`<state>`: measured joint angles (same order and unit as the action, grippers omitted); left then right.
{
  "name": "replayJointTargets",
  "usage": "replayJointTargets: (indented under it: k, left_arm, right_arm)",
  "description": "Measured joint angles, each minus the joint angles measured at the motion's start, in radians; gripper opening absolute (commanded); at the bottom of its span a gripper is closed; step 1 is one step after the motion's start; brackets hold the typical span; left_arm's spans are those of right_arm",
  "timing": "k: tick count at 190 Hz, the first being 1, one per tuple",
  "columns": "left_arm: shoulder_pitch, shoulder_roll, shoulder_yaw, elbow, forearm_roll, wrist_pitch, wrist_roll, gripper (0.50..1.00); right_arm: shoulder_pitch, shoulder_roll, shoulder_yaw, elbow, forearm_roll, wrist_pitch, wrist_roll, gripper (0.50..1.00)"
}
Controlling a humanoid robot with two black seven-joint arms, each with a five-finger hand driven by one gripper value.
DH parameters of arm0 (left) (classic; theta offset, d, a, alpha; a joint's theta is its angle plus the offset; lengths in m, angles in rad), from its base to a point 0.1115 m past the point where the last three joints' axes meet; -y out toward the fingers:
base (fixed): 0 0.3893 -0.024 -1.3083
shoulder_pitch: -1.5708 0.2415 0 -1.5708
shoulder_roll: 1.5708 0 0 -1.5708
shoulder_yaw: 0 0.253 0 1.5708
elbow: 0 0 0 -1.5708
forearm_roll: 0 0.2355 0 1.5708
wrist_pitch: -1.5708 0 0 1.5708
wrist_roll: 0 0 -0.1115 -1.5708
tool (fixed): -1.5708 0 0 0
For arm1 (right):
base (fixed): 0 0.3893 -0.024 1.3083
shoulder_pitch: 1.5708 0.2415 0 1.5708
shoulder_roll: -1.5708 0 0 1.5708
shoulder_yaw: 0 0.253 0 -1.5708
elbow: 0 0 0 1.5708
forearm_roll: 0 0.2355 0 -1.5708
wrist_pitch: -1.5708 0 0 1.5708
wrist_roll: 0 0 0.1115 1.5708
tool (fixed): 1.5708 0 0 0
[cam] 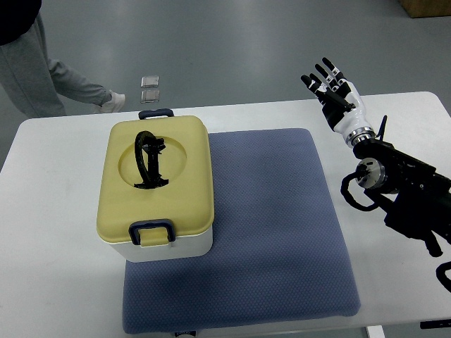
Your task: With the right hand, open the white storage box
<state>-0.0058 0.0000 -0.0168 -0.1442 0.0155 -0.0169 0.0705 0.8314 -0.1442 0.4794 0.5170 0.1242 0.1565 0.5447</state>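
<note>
Top view shows the right hand (337, 98) with fingers spread wide, holding nothing; well to its left sits the white box (159, 190), its yellow lid (156, 182) shut.

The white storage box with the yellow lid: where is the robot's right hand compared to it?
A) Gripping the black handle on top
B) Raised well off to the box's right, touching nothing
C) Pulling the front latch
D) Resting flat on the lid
B: the right hand hangs with fingers spread over the table's far right, apart from the white storage box with the yellow lid, which is shut.
</note>
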Motion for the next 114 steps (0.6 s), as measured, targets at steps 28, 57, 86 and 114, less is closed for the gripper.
replayJointTargets:
  k: [28,57,86,114]
  left_arm:
    - [0.004,0.000,0.000,0.000,0.000,0.000,0.001,1.000]
    - [0.004,0.000,-0.001,0.000,0.000,0.006,0.001,1.000]
    - [-0.006,0.000,-0.003,-0.001,-0.002,0.008,-0.001,1.000]
    - [-0.005,0.000,-0.006,-0.004,-0.002,0.008,-0.001,1.000]
  right_arm:
    - [0.000,0.001,0.000,0.000,0.000,0.000,0.000,0.928]
    - [0.000,0.001,0.000,0.000,0.000,0.000,0.000,0.928]
    - [0.000,0.000,0.000,0.000,0.000,0.000,0.000,0.928]
    - [0.000,-0.001,0.000,0.000,0.000,0.000,0.000,0.928]
